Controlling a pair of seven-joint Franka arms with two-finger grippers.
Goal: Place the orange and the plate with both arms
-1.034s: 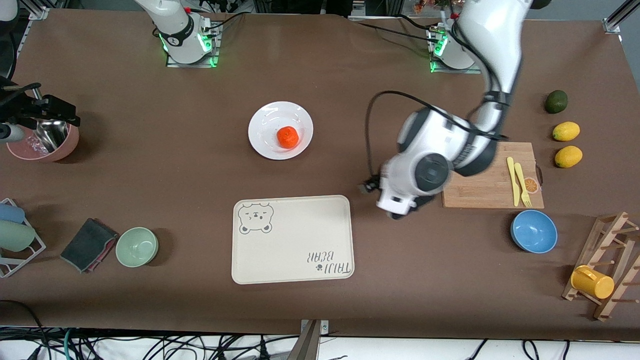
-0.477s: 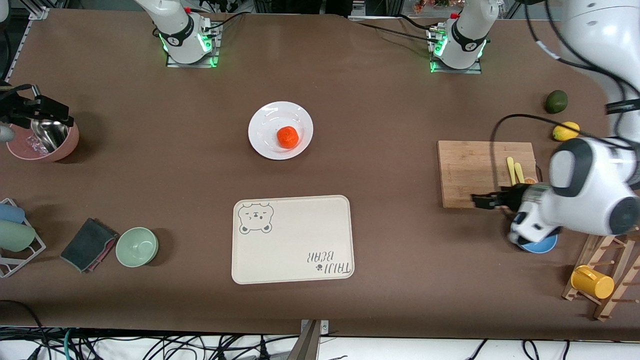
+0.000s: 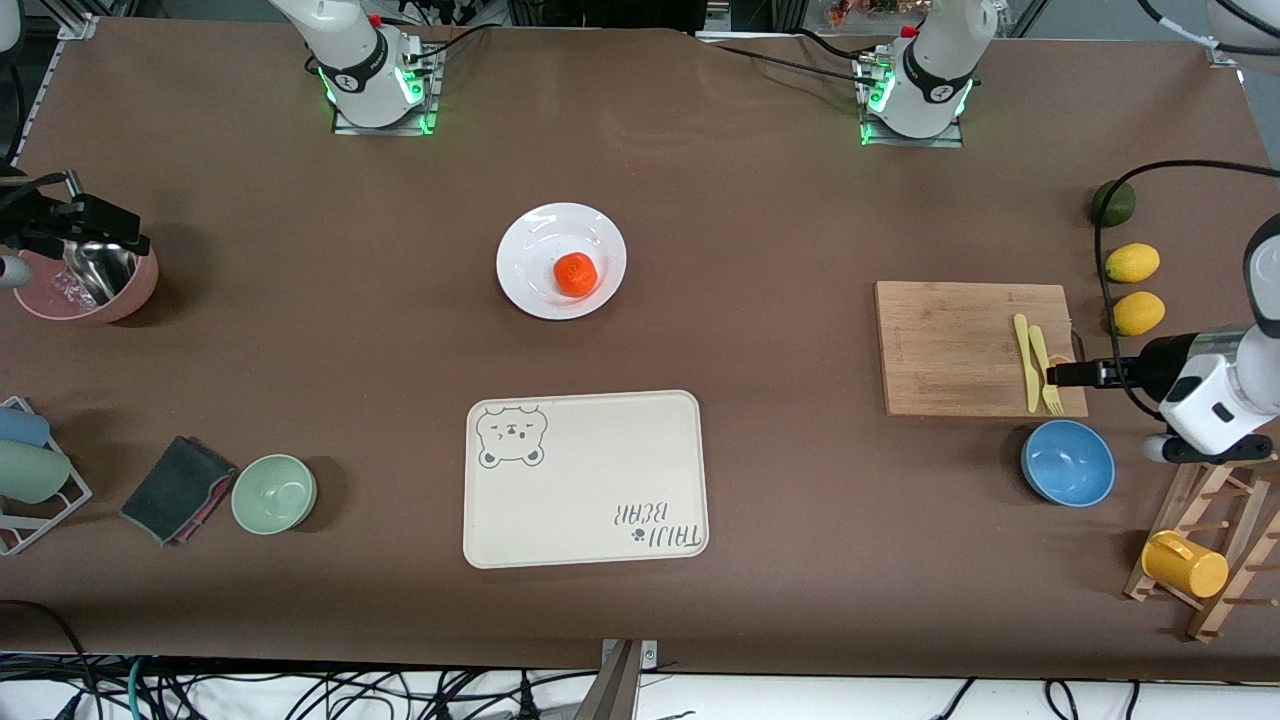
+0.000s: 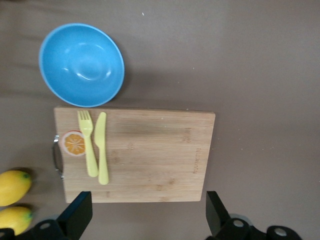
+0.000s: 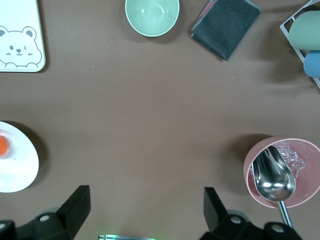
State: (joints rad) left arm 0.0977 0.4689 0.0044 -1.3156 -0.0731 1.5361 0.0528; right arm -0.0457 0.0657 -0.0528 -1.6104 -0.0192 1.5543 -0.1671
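The orange [image 3: 575, 274] lies on the white plate [image 3: 545, 250] in the middle of the table, farther from the front camera than the bear tray. Both show at the edge of the right wrist view: the orange [image 5: 1, 145] and the plate [image 5: 19, 172]. My left gripper [image 3: 1070, 375] is open and empty, high over the cutting board at the left arm's end; in its wrist view [image 4: 145, 216] the jaws stand wide apart. My right gripper [image 3: 105, 225] is open and empty over the pink bowl at the right arm's end, and also shows in its wrist view [image 5: 145, 216].
The cream bear tray [image 3: 585, 480] lies nearer the camera than the plate. A cutting board [image 3: 950, 345] holds a yellow knife and fork. A blue bowl [image 3: 1068, 462], two lemons [image 3: 1132, 263], a green bowl [image 3: 274, 493], a dark cloth [image 3: 177, 488] and a pink bowl [image 3: 90, 285] are also on the table.
My left arm has swung from beside the tray toward the left arm's end of the table, uncovering the cutting board. The right gripper, orange and plate stay put.
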